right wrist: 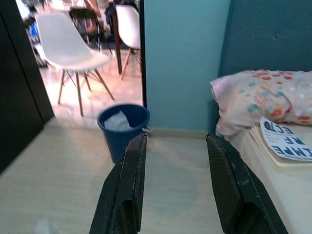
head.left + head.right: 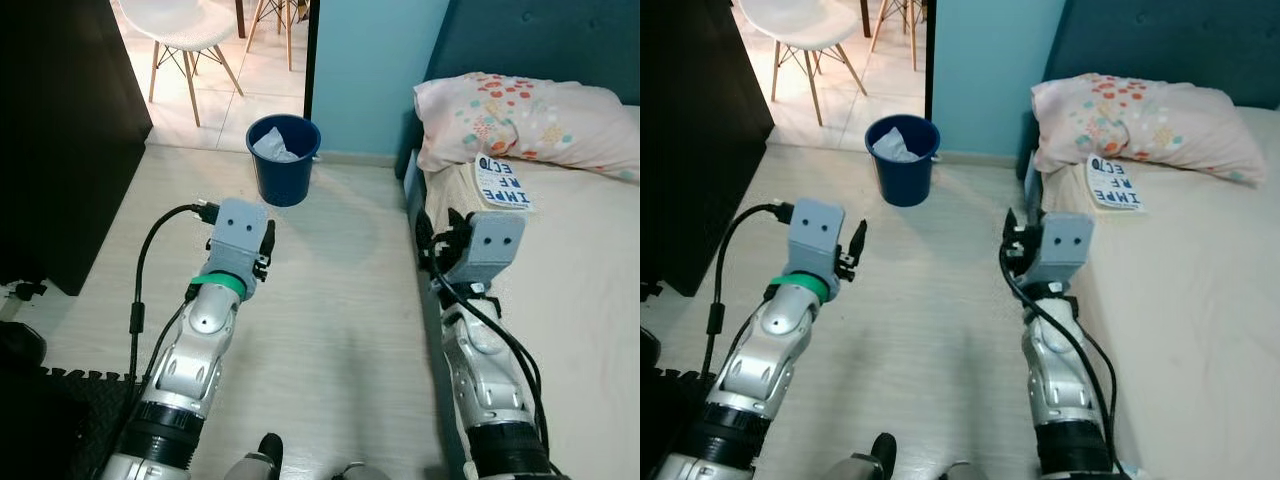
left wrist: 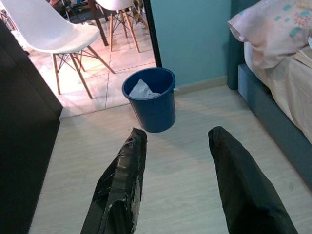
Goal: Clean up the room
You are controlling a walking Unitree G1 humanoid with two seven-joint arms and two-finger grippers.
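Both pincers, left pincer (image 3: pixel 178 185) and right pincer (image 1: pixel 178 187), hung apart and empty above the pale wooden floor (image 2: pixel 330 300), facing a round dark-blue plastic bin (image 2: pixel 284 160) holding crumpled white paper (image 2: pixel 275 148) beside the bed (image 2: pixel 580 300).

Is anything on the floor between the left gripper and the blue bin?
Nothing visible: bare wood floor runs from the open left gripper to the blue bin, which already holds crumpled paper.
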